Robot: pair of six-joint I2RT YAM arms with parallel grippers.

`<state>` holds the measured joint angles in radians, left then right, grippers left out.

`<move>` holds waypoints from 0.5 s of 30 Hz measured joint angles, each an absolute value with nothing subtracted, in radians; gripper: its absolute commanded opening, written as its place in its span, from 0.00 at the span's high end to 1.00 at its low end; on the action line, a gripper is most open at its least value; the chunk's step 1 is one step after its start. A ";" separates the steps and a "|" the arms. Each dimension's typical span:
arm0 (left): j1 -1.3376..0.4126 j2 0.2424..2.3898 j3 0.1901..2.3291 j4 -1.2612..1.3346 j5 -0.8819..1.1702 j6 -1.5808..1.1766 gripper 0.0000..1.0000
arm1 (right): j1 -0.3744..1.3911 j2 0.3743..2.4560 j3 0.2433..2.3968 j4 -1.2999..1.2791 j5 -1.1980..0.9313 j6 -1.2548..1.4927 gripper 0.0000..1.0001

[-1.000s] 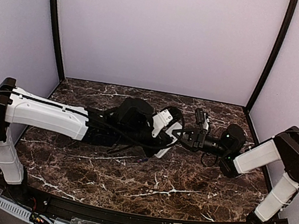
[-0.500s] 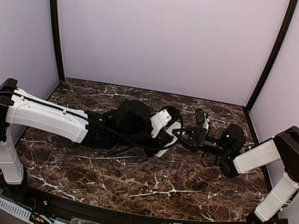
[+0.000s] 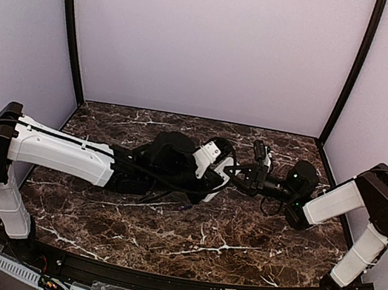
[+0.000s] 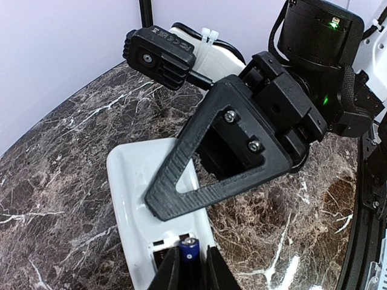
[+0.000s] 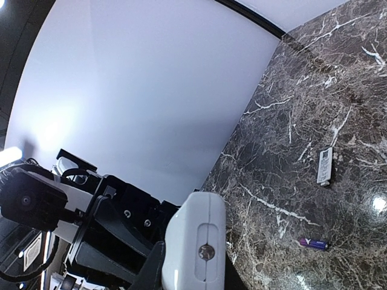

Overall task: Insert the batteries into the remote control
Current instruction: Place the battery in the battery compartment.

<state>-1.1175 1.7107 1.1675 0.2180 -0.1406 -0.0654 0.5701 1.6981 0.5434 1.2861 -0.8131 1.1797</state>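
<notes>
My right gripper [image 5: 193, 266] is shut on the white remote control [image 5: 196, 238] and holds it above the table, back side up. In the left wrist view the remote [image 4: 136, 193] shows its open battery bay, with one right finger [image 4: 224, 151] clamped across it. My left gripper [image 4: 188, 257] is shut on a bluish-purple battery [image 4: 188, 249], whose tip sits at the end of the bay. A second battery [image 5: 313, 243] lies on the marble table. In the top view the two grippers meet at mid-table, left [image 3: 222, 179] and right [image 3: 238, 177]; the remote is mostly hidden there.
A small white flat piece with a label [image 5: 325, 167] lies on the marble table [image 3: 163, 237] beyond the loose battery. Pale walls close in the back and both sides. The right wrist camera [image 4: 160, 55] hangs just above the remote.
My left wrist has edged slightly away from the right gripper and toward the near side. The right arm has barely moved.
</notes>
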 measured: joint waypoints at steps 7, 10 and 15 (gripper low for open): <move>-1.121 1.705 1.168 0.208 -0.149 -0.068 0.75 | 0.570 1.698 0.544 1.286 -0.808 1.179 1.00; -1.121 1.699 1.168 0.207 -0.152 -0.067 0.69 | 0.570 1.698 0.544 1.286 -0.806 1.179 1.00; -1.121 1.679 1.168 0.189 -0.162 -0.063 0.62 | 0.570 1.698 0.544 1.288 -0.811 1.174 1.00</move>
<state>-1.1210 1.6794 1.1675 0.1894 -0.1623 -0.0631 0.5701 1.6978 0.5442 1.2877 -0.8108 1.1740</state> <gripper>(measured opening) 0.339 0.188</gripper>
